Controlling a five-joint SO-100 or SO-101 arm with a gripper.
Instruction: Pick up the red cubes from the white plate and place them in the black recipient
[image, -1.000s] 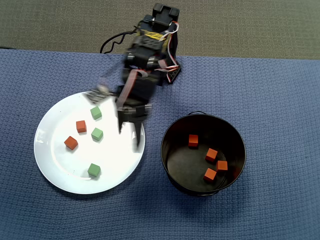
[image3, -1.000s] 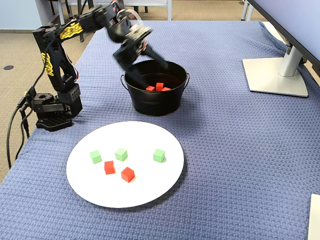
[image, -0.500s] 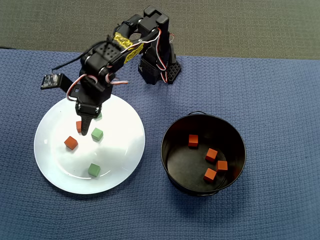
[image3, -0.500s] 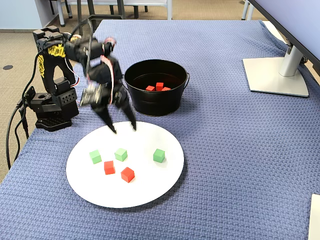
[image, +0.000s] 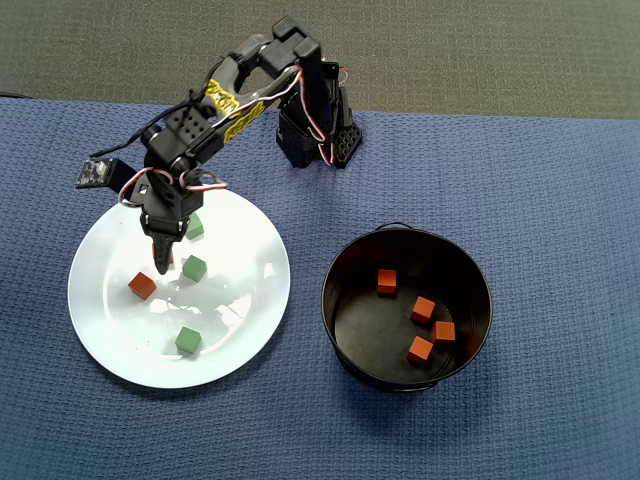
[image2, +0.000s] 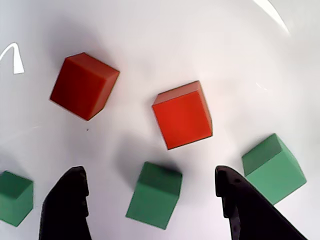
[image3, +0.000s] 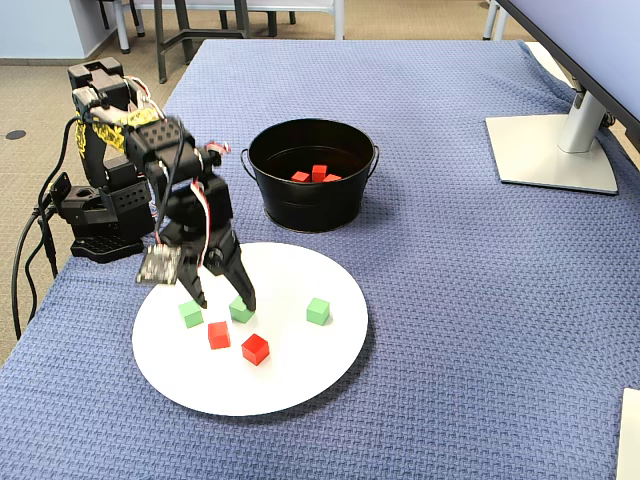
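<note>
The fingers (image2: 150, 200) hang spread apart, empty, above the white plate (image3: 300, 380). The red cubes (image2: 182, 115) look light, hard and matte; pinch two flat sides.

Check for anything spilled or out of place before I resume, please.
Nothing stands out: every cube sits on the white plate or inside the black recipient, which is upright, and the blue cloth is unspilled.

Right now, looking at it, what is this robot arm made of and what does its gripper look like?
The arm is built from chunky black plastic segments, with yellow tape bearing dark markings wrapped near the upper joints. Thin red and white wires loop loosely between the joints. Its gripper has two black, tapering pointed fingers. A small flat camera module sticks out at the wrist, and a black cable trails from the base.
</note>
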